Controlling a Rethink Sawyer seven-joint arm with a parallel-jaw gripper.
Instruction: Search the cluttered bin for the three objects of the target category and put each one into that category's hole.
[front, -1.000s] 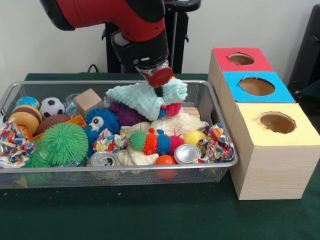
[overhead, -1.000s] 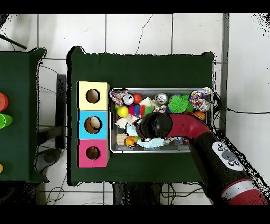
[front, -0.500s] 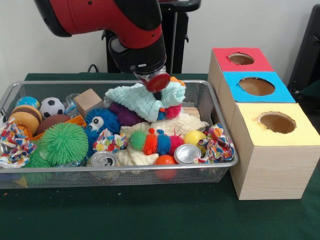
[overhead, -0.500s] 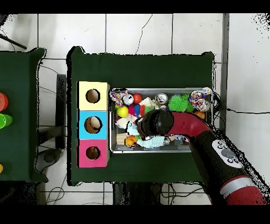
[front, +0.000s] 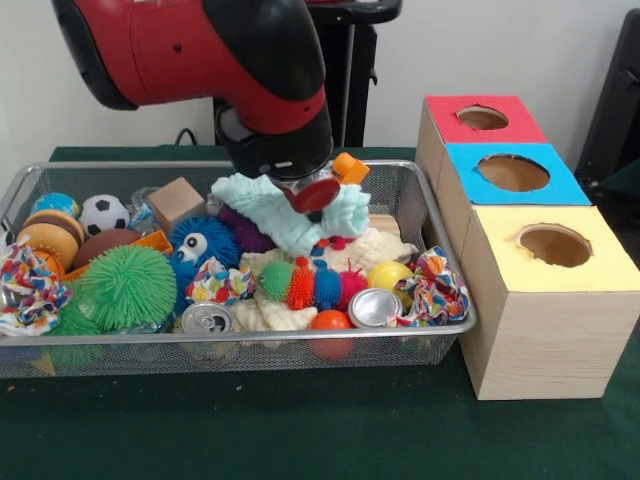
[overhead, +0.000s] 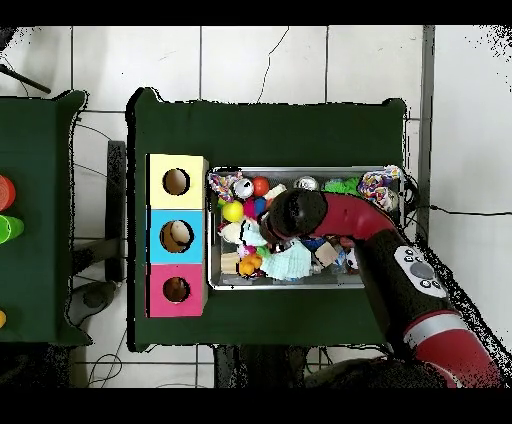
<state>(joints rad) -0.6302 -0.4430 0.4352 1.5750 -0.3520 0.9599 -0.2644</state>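
Bin (front: 440, 215) clutter: mint cloth (front: 270, 205) directly under claw (front: 312, 192).

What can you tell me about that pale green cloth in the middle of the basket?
The mint-green cloth looks like a soft, waffle-textured washcloth, crumpled and draped over the heap in the wire bin. It lies on a purple fuzzy toy and cream fabric. The arm's red-tipped gripper presses into its top, and an orange block sits behind it.
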